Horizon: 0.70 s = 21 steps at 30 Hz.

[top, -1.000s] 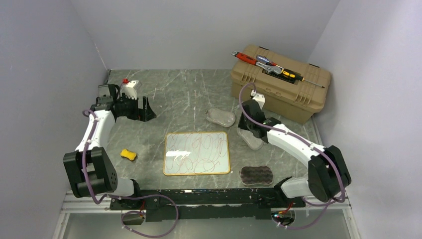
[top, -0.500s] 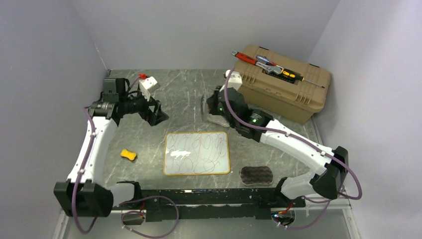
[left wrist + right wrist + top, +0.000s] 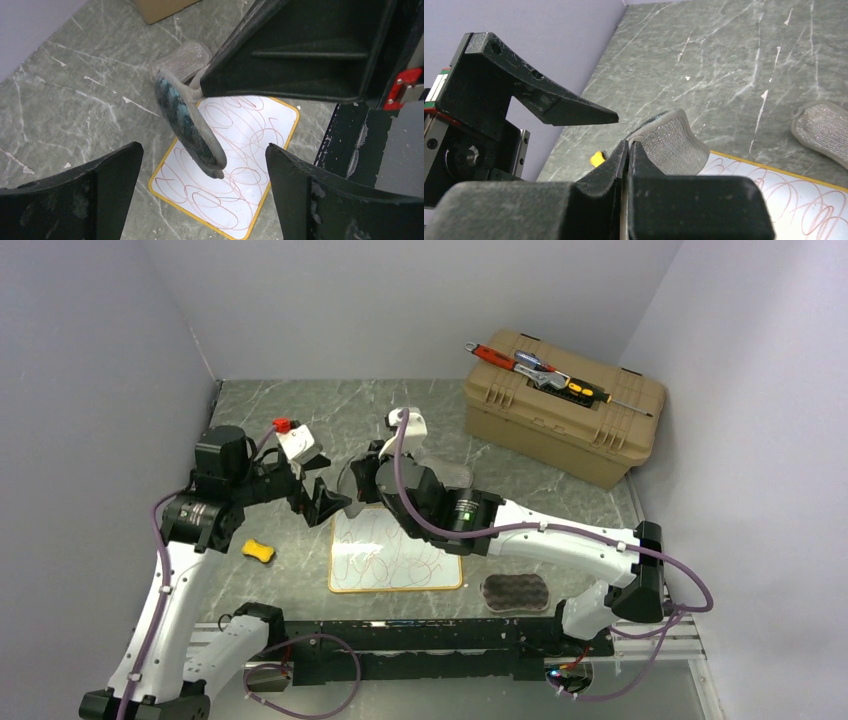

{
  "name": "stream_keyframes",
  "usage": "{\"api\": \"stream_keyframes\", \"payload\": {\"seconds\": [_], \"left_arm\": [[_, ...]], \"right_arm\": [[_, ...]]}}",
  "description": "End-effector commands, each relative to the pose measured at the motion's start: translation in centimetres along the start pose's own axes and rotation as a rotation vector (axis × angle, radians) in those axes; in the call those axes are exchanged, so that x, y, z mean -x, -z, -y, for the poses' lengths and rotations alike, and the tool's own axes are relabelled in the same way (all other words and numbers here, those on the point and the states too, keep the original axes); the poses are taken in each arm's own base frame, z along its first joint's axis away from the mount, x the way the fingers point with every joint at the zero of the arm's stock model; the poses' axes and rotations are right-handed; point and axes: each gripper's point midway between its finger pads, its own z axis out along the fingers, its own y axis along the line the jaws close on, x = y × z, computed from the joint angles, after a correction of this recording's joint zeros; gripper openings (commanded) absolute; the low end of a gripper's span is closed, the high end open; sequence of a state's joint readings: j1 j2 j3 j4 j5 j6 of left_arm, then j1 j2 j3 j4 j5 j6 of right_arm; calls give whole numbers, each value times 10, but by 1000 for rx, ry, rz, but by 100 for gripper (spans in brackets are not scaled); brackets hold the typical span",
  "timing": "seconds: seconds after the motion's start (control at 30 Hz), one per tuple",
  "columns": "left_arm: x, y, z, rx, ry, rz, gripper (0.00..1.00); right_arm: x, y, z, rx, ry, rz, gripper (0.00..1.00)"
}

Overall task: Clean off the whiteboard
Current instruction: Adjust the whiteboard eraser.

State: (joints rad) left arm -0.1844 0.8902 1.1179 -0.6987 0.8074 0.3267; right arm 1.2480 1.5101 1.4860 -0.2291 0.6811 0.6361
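The whiteboard (image 3: 395, 562) lies flat on the marble table, yellow-framed and covered in reddish scribbles (image 3: 240, 170). My right gripper (image 3: 362, 476) is shut on the edge of a grey mesh pad (image 3: 671, 142). The pad (image 3: 187, 120) hangs tilted above the board's far-left corner. It does not touch the board. My left gripper (image 3: 328, 490) is open just left of that corner, and the hanging pad shows between its wide-spread fingers (image 3: 100, 185). The right arm hides the board's upper part in the top view.
A second grey pad (image 3: 185, 55) lies on the table beyond the board. A yellow sponge (image 3: 258, 551) sits left of the board. A dark wavy sponge (image 3: 515, 592) lies at its right front. The tan toolbox (image 3: 560, 410) with tools on its lid stands at the back right.
My right arm has swung left with the grey pad, from right of the board to over its far-left corner. My left arm has moved right toward that same corner, its gripper still open.
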Motion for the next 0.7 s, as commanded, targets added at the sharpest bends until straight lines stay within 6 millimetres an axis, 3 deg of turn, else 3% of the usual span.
{"api": "stream_keyframes", "payload": {"seconds": [0.0,0.13,0.27,0.43,0.6,0.67], "left_arm": [[12,2,1,16,-11,49,99],[9,1,-7,44,-38,33,88],[11,-3,-4,0,-14,29,65],[15,-6,-6,-16,-9,26,48],[10,-3,-9,9,-42,1,9],[8,-1,-11,23,-78,-4,2]], "right_arm": [[32,11,-28,47,-64,101,0],[29,18,-38,72,-62,99,0],[26,22,-47,110,-71,79,0],[20,25,-50,129,-70,60,0],[18,30,-40,119,-84,56,0],[19,35,-34,118,-98,54,0]]}}
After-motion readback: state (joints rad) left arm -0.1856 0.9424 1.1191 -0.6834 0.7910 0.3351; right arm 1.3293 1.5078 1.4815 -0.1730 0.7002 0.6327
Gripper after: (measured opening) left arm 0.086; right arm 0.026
